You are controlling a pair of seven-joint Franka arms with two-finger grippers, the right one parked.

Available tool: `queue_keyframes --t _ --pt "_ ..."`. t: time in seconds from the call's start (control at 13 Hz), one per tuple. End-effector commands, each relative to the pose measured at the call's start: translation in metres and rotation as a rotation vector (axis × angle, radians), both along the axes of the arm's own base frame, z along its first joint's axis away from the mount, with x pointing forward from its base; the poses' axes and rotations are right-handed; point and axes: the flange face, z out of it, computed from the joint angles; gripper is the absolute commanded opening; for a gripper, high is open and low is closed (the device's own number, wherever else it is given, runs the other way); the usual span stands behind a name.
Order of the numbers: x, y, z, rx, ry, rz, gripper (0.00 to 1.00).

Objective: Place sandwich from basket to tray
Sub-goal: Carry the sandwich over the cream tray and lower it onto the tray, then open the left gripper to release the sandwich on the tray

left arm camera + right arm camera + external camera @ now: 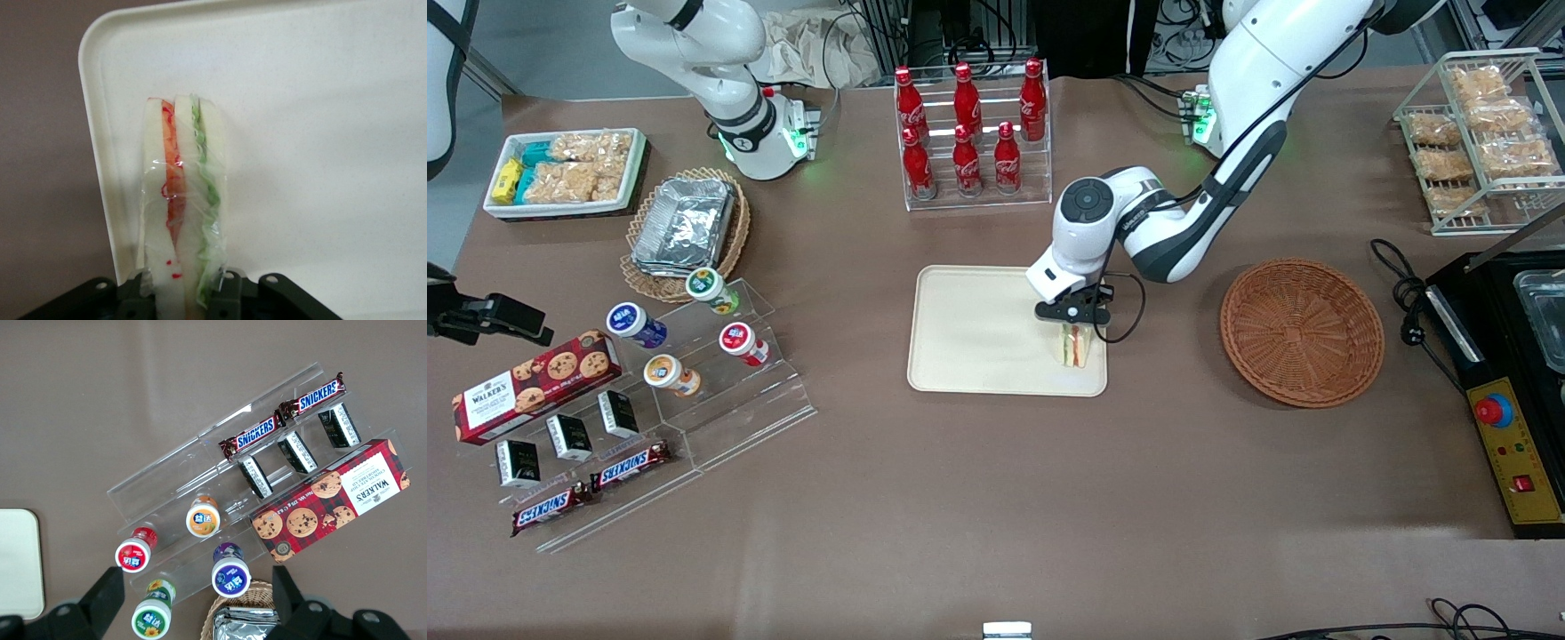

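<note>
The sandwich (1074, 345) (181, 200), a plastic-wrapped white wedge with red and green filling, stands upright over the side of the cream tray (978, 333) (320, 133) that lies nearest the basket. My left gripper (1074, 313) (180, 293) is above it, shut on the sandwich, one finger on each bread face. Whether the sandwich touches the tray I cannot tell. The reddish-brown round basket (1302, 332) lies empty toward the working arm's end of the table.
A rack of red cola bottles (969, 124) stands farther from the front camera than the tray. Acrylic steps with yoghurt cups (694, 338), a cookie box (534, 384), a pale basket with foil trays (687, 227) and a white snack box (565, 171) lie toward the parked arm's end. A black control box (1507, 373) is beside the basket.
</note>
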Motion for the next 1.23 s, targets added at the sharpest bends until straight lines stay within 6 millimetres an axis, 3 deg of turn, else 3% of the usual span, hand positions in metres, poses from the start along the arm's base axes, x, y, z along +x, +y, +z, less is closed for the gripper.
queue_keyframes --t 0.0,0.23,0.46,0.69,0.85,1.0,1.15 --pt "0.001 -0.001 -0.01 0.012 -0.021 0.014 1.0" --pt "0.012 0.002 0.005 0.006 -0.043 0.04 1.0" --pt "0.028 0.002 0.058 -0.009 -0.079 0.115 1.0" --pt "0.066 -0.002 0.146 -0.028 -0.052 0.263 1.0" --pt "0.087 0.002 0.216 -0.029 -0.042 0.34 1.0" --pt "0.112 0.036 0.282 -0.012 -0.013 0.437 1.0" --pt "0.119 0.072 0.335 0.018 -0.022 0.492 1.0"
